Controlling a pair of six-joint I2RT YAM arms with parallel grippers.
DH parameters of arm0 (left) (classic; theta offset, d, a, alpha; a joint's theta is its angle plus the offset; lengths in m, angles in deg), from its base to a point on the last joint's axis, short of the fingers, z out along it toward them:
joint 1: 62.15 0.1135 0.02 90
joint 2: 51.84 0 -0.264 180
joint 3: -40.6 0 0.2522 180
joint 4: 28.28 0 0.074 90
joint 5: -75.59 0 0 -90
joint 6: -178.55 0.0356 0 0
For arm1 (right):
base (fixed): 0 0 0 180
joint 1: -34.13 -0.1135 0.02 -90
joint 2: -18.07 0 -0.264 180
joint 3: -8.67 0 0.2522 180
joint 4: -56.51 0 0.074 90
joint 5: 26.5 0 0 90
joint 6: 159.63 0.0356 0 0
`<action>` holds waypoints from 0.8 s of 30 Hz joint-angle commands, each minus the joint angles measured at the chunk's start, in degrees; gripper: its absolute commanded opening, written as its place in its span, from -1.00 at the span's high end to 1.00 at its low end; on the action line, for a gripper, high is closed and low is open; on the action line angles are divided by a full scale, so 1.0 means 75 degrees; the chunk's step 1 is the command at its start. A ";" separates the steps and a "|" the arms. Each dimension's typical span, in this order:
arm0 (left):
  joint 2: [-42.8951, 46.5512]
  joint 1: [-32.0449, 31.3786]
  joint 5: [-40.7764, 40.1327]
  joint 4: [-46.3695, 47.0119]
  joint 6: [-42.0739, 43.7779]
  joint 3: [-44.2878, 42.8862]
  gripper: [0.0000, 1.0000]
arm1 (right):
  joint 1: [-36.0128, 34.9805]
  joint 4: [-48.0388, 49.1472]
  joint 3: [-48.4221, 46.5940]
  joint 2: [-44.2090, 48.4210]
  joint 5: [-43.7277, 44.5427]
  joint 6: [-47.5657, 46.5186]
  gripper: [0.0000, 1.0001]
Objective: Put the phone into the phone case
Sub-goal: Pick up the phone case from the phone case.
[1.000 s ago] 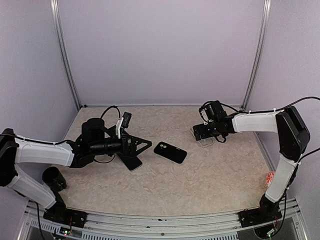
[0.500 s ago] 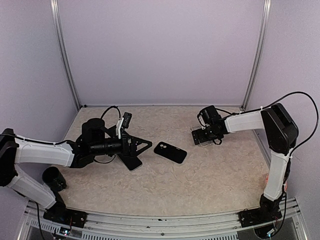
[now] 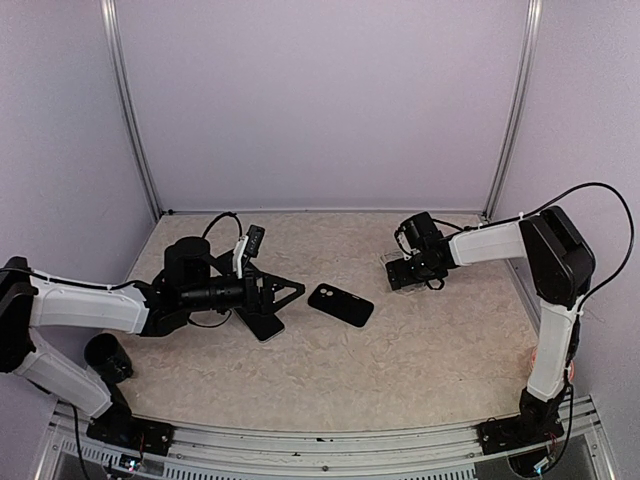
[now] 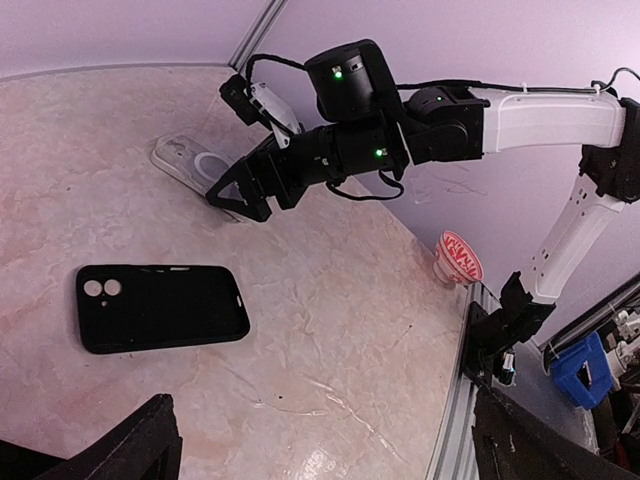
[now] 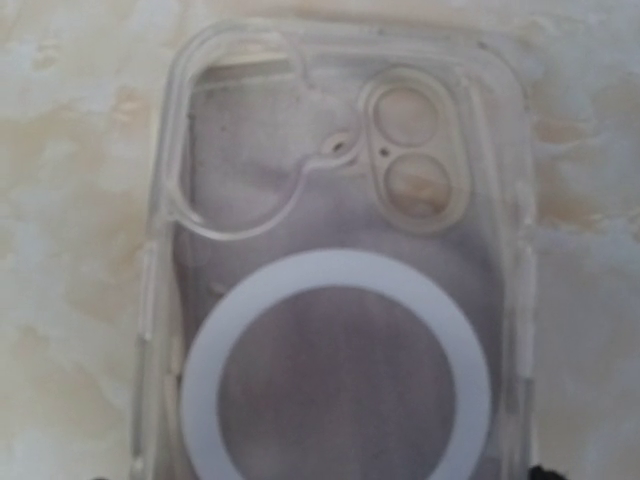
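The clear phone case (image 5: 330,250), with a white ring and a camera cutout, lies flat on the table and fills the right wrist view. My right gripper (image 4: 238,200) is low over its near end (image 4: 185,160) with jaws spread wide. Whether the fingers touch the case does not show. A black phone (image 3: 340,304) case with two round camera holes lies flat mid-table. My left gripper (image 3: 285,298) hovers open left of it, holding nothing. A second black slab (image 3: 264,325) lies under the left gripper.
A red-and-white cup (image 4: 458,258) stands near the right table edge by the right arm's base (image 3: 540,355). A black cup (image 3: 103,352) sits at the left edge. Purple walls and metal posts close in the back and sides.
My right arm has folded and its gripper has come a little left and down onto the clear case. The left arm and both black slabs have not moved.
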 commanded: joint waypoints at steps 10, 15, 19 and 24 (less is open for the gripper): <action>-0.0212 -0.0061 0.0121 0.0285 -0.0045 -0.0182 -0.98 | 0.0099 0.0241 0.0047 -0.0018 -0.0017 0.0047 -0.58; -0.0274 -0.0073 0.0127 0.0342 -0.0041 -0.0170 -0.98 | 0.0099 0.0349 0.0171 0.0398 0.0023 0.0027 -0.56; -0.0258 -0.0073 0.0106 0.0314 0.0037 -0.0188 -0.98 | 0.0099 0.0361 0.0243 0.0869 -0.0072 -0.0056 -0.55; -0.0121 -0.0083 -0.0117 -0.0060 0.0489 -0.0326 -0.98 | 0.0099 0.0105 0.0179 0.1515 -0.0542 -0.0260 -0.54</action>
